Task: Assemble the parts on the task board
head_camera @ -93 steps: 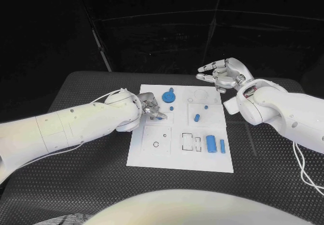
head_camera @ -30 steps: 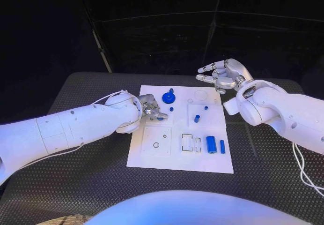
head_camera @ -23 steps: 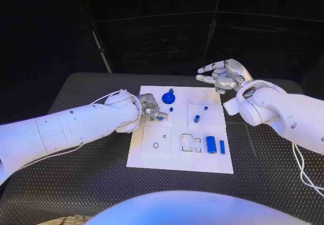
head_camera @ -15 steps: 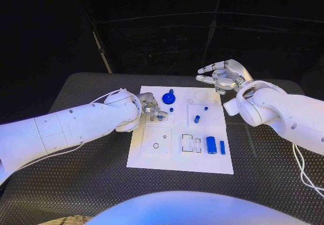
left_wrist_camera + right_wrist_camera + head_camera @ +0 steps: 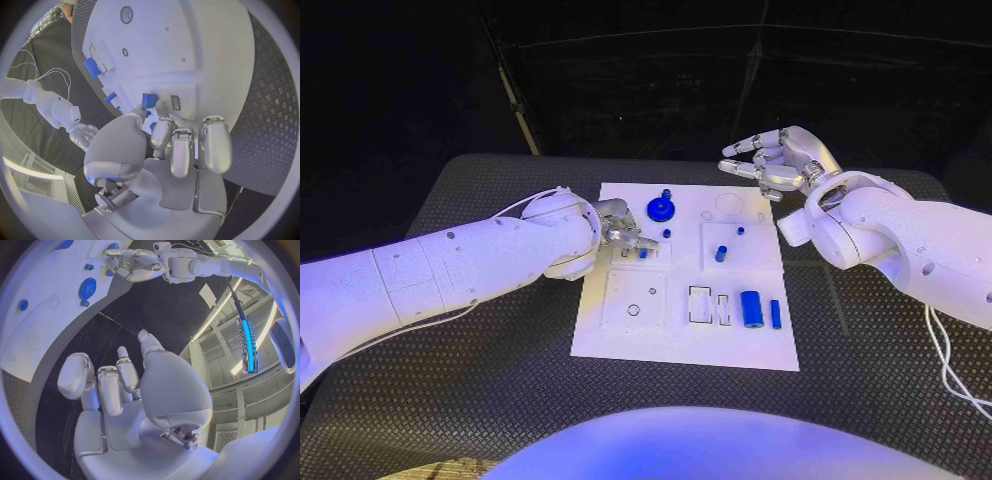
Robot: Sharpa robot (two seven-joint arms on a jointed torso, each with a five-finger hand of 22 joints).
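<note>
The white task board (image 5: 678, 338) lies in the middle of the black table. My left hand (image 5: 620, 234) is low over its upper left corner and pinches a small blue part (image 5: 148, 101) between thumb and fingertips, a little above the board's surface. A blue gear (image 5: 659, 209) stands just beyond it, also seen from the right wrist as the gear (image 5: 87, 288). A short blue peg (image 5: 721, 250), a blue cylinder (image 5: 750, 308) and a thin blue bar (image 5: 775, 313) lie on the board (image 5: 187, 40). My right hand (image 5: 777, 160) hovers past the board's far right corner, fingers apart and holding nothing.
Recesses and small holes mark the board's lower left and middle (image 5: 705, 304). Ribbed black table (image 5: 473, 400) runs all round the board. My right forearm (image 5: 906, 240) hangs over the table to the board's right.
The left hand stays at the same spot over the board with the small part, its fingers only slightly shifted. The right hand holds still.
</note>
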